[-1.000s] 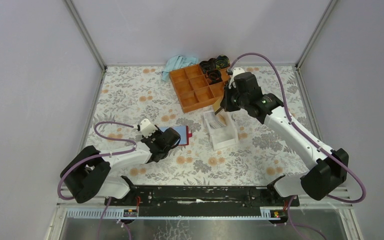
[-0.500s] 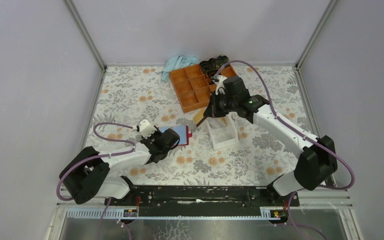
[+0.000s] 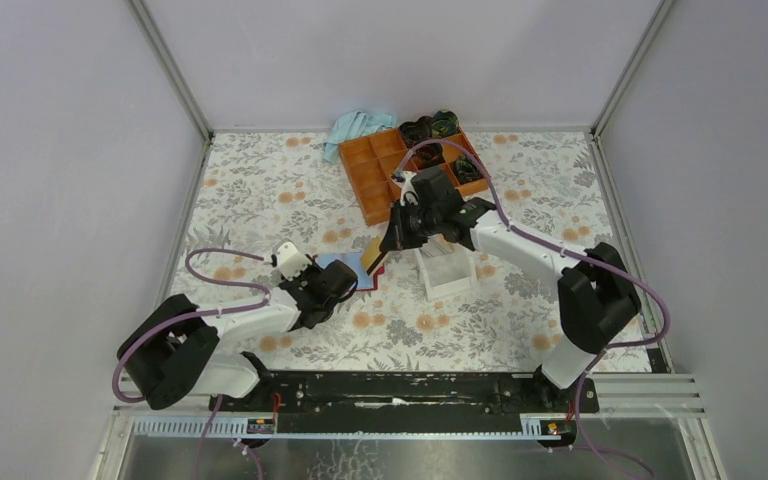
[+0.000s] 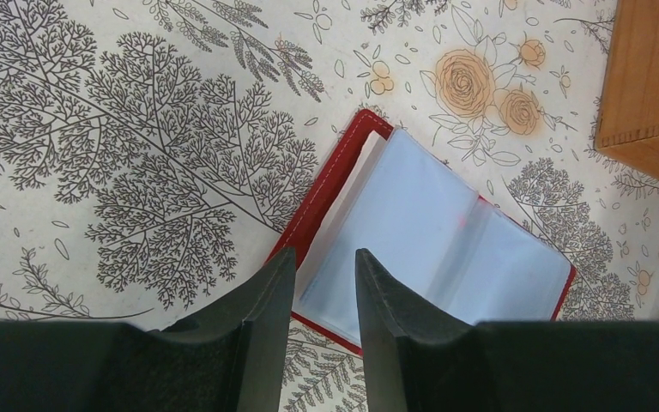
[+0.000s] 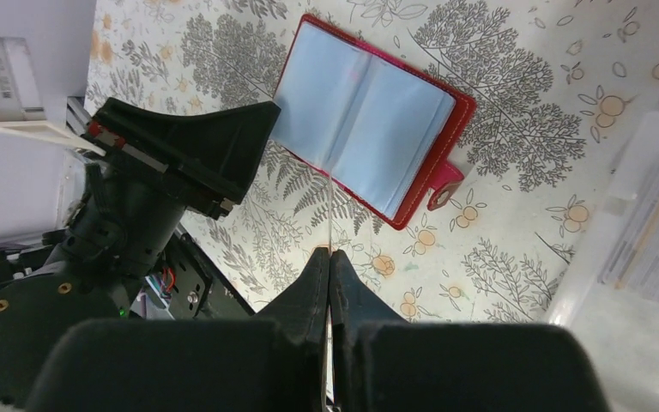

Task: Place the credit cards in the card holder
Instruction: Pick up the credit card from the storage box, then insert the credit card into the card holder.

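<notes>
Between the right fingers: the right gripper (image 5: 329, 256) has its fingers pressed together on a tan card (image 3: 371, 253). In the wrist view the card shows only as a thin line, edge on.
Just past the right fingertips: the red card holder (image 5: 369, 116) lies open on the flowered table (image 5: 523, 86). Its pale blue pockets face up and its snap tab sticks out at one corner. The card hangs above the holder and is not in a pocket yet.
Between the left fingers: the left gripper (image 4: 324, 253) has its fingers a little apart. The near edge of the card holder shows in the gap. I cannot tell if the fingers press on it or only hover over it.
Off to the side of the right fingers: a clear box (image 3: 447, 272) with more cards inside.
Step in hand: getting one card to the open holder.
Next move: I think the card must be tipped until its edge lines up with the slit of a pocket. Then it can slide in slowly. The holder could scoot away, so the left gripper should pin it down.
Left to do: most of the job, I think.
</notes>
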{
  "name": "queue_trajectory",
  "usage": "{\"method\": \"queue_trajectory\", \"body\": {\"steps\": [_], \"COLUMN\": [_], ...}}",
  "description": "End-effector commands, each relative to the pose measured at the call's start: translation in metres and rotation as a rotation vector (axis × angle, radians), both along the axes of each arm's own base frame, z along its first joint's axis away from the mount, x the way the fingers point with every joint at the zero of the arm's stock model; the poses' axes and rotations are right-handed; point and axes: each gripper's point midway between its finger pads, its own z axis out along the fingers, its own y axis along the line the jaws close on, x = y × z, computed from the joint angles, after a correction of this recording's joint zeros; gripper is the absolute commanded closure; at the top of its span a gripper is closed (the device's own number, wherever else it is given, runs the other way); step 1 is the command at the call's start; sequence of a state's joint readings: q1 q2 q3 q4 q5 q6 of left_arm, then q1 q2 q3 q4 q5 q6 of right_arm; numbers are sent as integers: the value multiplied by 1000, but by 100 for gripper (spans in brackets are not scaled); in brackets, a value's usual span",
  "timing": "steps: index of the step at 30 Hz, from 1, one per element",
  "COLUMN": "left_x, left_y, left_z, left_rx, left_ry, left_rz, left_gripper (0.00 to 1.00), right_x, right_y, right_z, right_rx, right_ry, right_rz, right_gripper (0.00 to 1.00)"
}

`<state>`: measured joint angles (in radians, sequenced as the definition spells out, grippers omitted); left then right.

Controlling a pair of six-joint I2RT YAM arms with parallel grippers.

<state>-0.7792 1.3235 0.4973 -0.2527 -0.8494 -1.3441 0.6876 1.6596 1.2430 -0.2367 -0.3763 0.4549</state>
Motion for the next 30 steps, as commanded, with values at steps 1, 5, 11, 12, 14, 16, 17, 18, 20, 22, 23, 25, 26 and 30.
{"method": "queue_trajectory", "body": {"steps": [1, 5, 11, 12, 14, 16, 17, 18, 20, 22, 23, 25, 26, 30], "left_x": [4, 4, 4, 4, 4, 3, 3, 3, 3, 3, 2, 2, 2, 2], "left_y": [-1, 0, 0, 0, 1, 1, 1, 1, 2, 2, 2, 2, 3, 3], "left_z": [2, 1, -2, -3, -4, -4, -5, -5, -5, -5, -6, -7, -7, -8], "left_rx": [-10, -3, 6, 8, 9, 10, 12, 14, 14, 15, 18, 18, 18, 18], "left_ry": [-37, -35, -30, -29, -27, -26, -25, -25, -26, -26, -24, -23, -22, -19], "left_rz": [14, 15, 14, 13, 15, 16, 17, 16, 17, 18, 17, 17, 18, 18], "left_gripper": [61, 61, 61, 61, 61, 61, 61, 61, 61, 61, 61, 61, 61, 61], "right_x": [1, 2, 4, 5, 6, 7, 7, 7, 8, 8, 8, 8, 8, 10], "right_y": [20, 28, 36, 36, 39, 41, 43, 45, 47, 51, 52, 54, 56, 59], "right_z": [-1, -16, -33, -35, -37, -40, -40, -41, -42, -43, -43, -44, -44, -43], "right_rx": [55, 55, 46, 47, 53, 52, 56, 59, 64, 73, 77, 83, 89, 102], "right_ry": [8, 36, 67, 71, 75, 81, 83, 85, 88, 94, 100, 104, 108, 113], "right_rz": [24, 31, 35, 32, 32, 33, 34, 37, 36, 41, 41, 44, 48, 53], "right_gripper": [100, 100, 100, 100, 100, 100, 100, 100, 100, 100, 100, 100, 100, 100]}}
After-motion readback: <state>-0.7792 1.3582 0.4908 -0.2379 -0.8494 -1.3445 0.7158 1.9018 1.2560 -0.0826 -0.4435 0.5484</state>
